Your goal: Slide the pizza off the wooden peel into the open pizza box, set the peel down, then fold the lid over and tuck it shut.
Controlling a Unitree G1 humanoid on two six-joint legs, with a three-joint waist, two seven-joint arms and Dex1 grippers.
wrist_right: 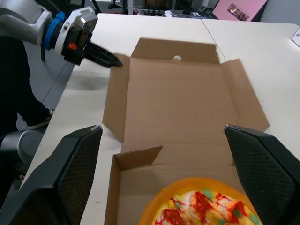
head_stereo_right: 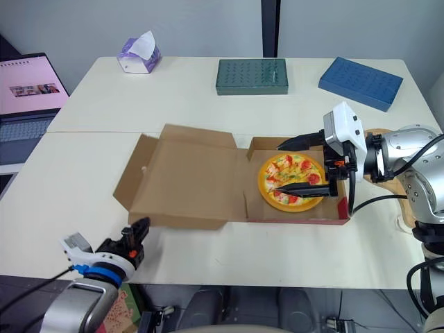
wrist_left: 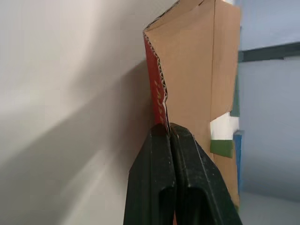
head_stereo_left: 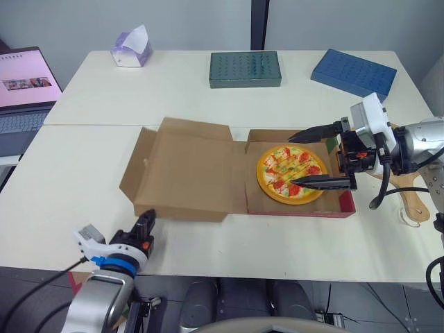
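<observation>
Table [head_stereo_left: 83, 173]: pale.
Pizza box [head_stereo_left: 333, 207]: open, by front edge; lid [head_stereo_left: 187, 177] flat leftward.
Pizza [head_stereo_left: 281, 166]: in box base.
Wooden peel [head_stereo_left: 411, 200]: right edge.
Right pincer [head_stereo_left: 291, 163]: spread wide, empty, astride pizza.
Left pincer [head_stereo_left: 148, 220]: closed, pinching lid's front-left corner.

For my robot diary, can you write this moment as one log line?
pizza: in box | lid: open | peel: on table | right end effector: open over pizza | left end effector: shut, at lid's corner

Matt brown corrugated cardboard pizza box [head_stereo_left: 187, 170]; pale wood peel [head_stereo_left: 413, 202].
</observation>
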